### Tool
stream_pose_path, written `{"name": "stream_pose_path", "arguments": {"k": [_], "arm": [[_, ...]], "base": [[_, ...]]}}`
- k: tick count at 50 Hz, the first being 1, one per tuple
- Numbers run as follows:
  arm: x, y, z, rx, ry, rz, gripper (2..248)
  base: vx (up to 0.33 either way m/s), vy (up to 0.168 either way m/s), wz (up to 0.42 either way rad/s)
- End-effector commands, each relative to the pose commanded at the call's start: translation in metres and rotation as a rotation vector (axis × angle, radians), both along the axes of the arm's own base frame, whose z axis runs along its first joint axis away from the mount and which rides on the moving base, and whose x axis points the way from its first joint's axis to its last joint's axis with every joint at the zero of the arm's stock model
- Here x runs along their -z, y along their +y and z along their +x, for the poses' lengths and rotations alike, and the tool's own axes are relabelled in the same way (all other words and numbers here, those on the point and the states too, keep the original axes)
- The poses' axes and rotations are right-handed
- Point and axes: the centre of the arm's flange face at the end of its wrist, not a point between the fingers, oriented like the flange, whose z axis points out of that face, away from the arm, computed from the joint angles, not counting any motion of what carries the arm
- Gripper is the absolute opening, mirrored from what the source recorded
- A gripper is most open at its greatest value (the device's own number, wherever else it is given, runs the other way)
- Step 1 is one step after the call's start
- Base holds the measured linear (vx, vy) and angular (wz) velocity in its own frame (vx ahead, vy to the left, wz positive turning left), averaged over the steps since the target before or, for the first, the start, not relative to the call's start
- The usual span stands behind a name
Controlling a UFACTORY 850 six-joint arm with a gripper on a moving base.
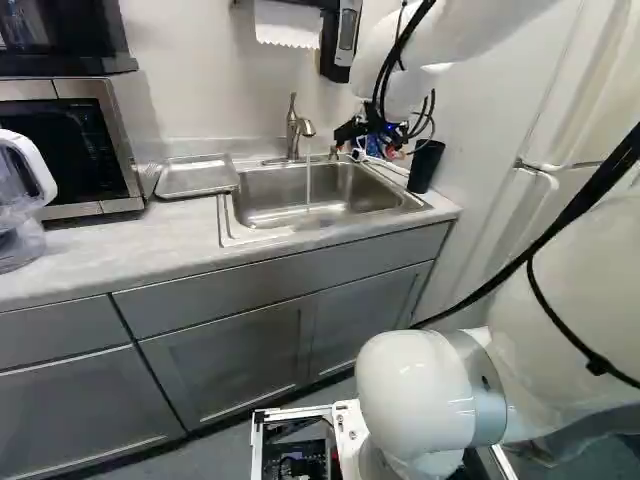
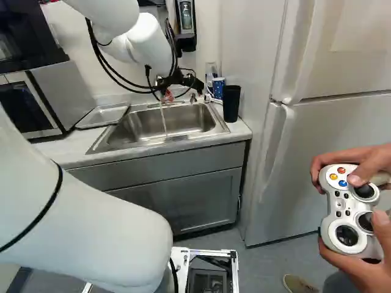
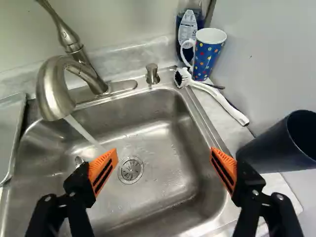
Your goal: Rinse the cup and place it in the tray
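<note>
Our gripper (image 1: 368, 140) spread wide over the sink (image 3: 153, 106), dotted cup (image 3: 207, 55) ahead, brush (image 3: 217, 95) just before it, black tumbler (image 3: 269, 148) beside, faucet (image 3: 52, 89) running

1. Arm (image 2: 79, 220): glossy white, rounded segments; grey band (image 1: 478, 385) at lower joint.
2. Cables (image 1: 383, 80): black, looped behind gripper (image 1: 370, 143).
3. Fingers (image 3: 81, 185): two, black; pads (image 3: 109, 159) orange, ribbed, dark-slotted; silvery screws (image 3: 255, 192).
</note>
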Motion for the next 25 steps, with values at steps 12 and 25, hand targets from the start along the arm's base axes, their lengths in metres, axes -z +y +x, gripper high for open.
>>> {"name": "stream_pose_path", "arguments": {"k": [12, 25], "arm": [[0.013, -0.008, -0.010, 0.030, -0.005, 0.012, 247], [0.027, -0.020, -0.021, 0.072, -0.004, 0.029, 247]], "base": [[0.000, 0.000, 0.000], [0.000, 0.000, 0.000]]}}
